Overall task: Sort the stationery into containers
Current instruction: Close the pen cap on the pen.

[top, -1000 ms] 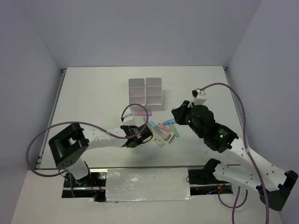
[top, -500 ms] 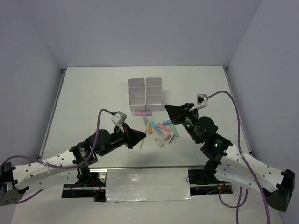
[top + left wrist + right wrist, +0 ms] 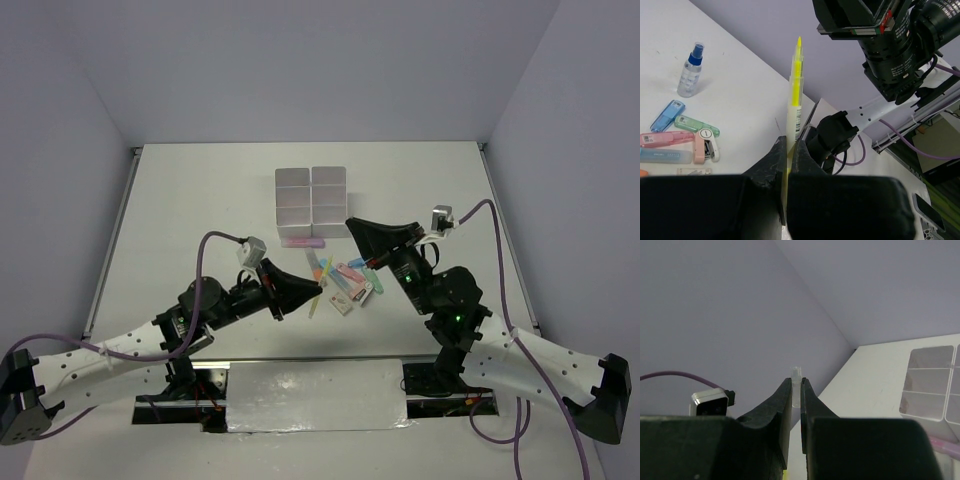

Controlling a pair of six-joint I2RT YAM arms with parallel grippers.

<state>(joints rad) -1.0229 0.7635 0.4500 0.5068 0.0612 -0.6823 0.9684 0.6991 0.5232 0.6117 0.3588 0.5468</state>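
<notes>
My left gripper [image 3: 317, 290] [image 3: 790, 143] is shut on a thin yellow pen [image 3: 796, 85] [image 3: 312, 304], held above the table beside the pile of stationery [image 3: 347, 280]. In the left wrist view a blue-capped clear bottle [image 3: 690, 76] stands on the table, with blue [image 3: 667, 115], green [image 3: 697, 125] and pink [image 3: 665, 138] pieces lying near it. My right gripper [image 3: 351, 225] [image 3: 796, 383] is raised near the containers [image 3: 312, 200] [image 3: 934, 390], shut on a small clear cap [image 3: 796, 373]. A pink marker [image 3: 303, 242] lies just in front of the containers.
Purple cables loop off both wrists. Lilac walls close in the white table [image 3: 200, 200] on three sides. A foil-covered strip [image 3: 315, 395] lies between the arm bases at the near edge.
The left arm unfolded from over the pile and now holds the yellow pen lifted off the table. The right gripper rose and swung left toward the containers.
</notes>
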